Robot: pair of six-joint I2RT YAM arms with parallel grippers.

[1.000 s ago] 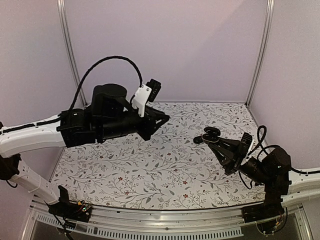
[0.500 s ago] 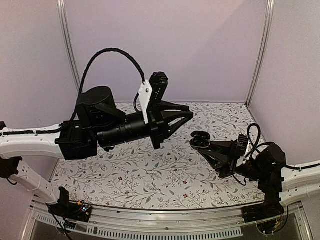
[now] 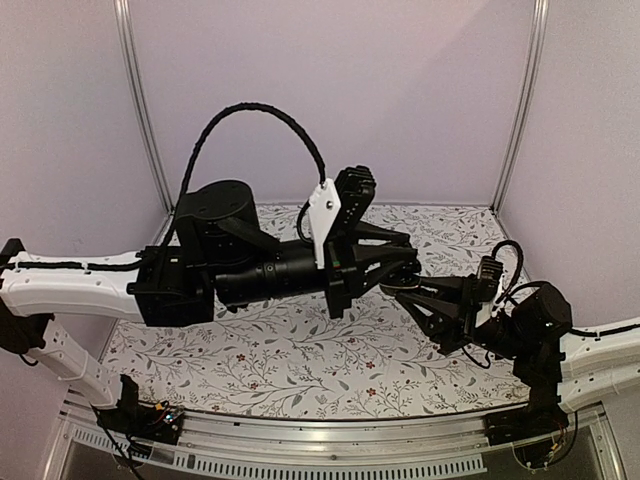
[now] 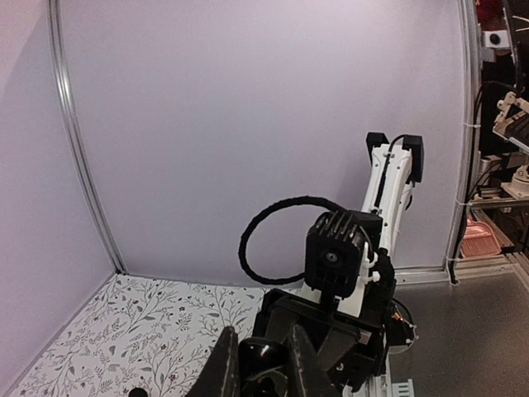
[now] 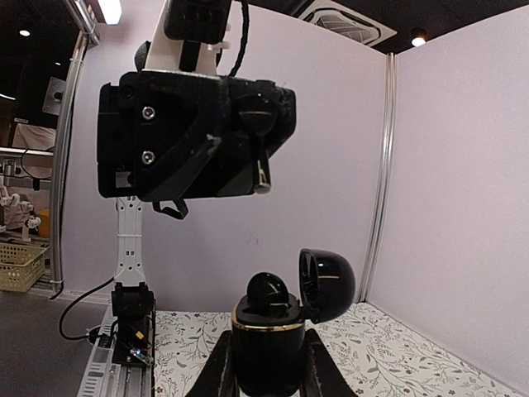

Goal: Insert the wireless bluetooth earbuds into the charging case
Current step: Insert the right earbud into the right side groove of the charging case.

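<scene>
Cloth printed with grey leaves covers the table [image 3: 300,350]; above it the left arm [image 3: 250,275] has swung up off the cloth and far to the right within the last second, while the right arm [image 3: 530,335] has slid leftward to meet it; the left gripper [image 3: 408,265] now hangs just above the right gripper [image 5: 266,341], near but apart; the right one is pressed onto the charging case [image 5: 264,351], held upright off the table with its lid [image 5: 326,285] hinged back; one earbud [image 5: 269,289] already stands up out of the case's top; the left fingers [image 4: 221,368] stand narrowly apart, and whether the glossy black shape in their gap is a pinched earbud or the case beyond I cannot tell; judged from this, the meeting sets up an insertion, with lining up over the free socket the step in hand.
</scene>
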